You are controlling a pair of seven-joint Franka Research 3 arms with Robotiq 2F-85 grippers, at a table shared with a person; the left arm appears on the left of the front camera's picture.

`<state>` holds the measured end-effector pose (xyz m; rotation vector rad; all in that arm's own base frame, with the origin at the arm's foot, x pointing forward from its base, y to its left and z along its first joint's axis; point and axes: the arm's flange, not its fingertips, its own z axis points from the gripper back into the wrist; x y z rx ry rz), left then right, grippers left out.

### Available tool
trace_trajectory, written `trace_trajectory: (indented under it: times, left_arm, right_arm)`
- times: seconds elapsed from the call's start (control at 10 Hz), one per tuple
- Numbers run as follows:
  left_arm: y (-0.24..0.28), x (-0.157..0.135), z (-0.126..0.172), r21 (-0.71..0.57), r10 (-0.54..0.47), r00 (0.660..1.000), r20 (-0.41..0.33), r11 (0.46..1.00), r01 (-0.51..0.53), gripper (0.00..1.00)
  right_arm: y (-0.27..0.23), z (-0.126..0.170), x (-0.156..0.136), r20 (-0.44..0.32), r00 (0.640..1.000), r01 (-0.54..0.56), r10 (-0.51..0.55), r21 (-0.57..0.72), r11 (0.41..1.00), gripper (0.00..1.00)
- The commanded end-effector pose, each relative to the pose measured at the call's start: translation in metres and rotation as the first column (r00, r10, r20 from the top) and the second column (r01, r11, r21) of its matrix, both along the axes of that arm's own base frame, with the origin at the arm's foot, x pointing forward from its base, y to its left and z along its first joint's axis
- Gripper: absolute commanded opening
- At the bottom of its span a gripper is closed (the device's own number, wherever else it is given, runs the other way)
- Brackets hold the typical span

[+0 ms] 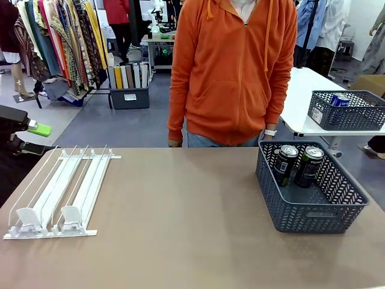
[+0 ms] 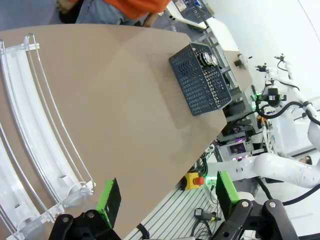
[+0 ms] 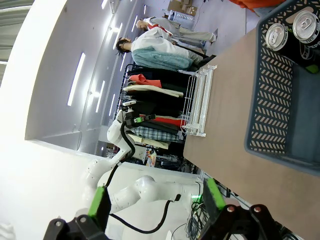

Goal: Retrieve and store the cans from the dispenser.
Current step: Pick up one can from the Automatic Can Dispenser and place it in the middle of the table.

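Two cans [image 1: 298, 164] stand in the basket [image 1: 313, 211]; the rack [image 1: 57, 192] has none.
Both the left gripper [image 2: 167, 197] and right gripper [image 3: 155, 200] are wide open, holding nothing. Cans look smooth, slippery and easy to dent, so grab around the middle.

The front view looks down across the table [image 1: 180, 229] toward the person [image 1: 231, 72] at 12 o'clock, while both rolled wrist views look from off the near edge, sharing the dispenser [image 1: 57, 192] at 9 and basket [image 1: 313, 211] at 3.
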<state>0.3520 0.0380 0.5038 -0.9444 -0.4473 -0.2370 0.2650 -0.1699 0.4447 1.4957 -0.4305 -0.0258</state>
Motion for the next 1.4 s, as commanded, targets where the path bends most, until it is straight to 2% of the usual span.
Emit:
trace_trajectory:
  times: [0.0, 1.3]
  left_arm:
    - [0.0009, -0.0017, 0.0029, -0.002, -0.002, 1.000, -0.009, 1.000, 0.002, 1.00]
    - [0.0009, -0.0017, 0.0029, -0.002, -0.002, 1.000, -0.009, 1.000, 0.002, 1.00]
  right_arm:
    - [0.0008, 0.0034, 0.0007, 0.009, 1.000, 0.006, -0.006, 0.013, 1.000, 1.00]
    - [0.0008, 0.0034, 0.0007, 0.009, 1.000, 0.006, -0.006, 0.013, 1.000, 1.00]
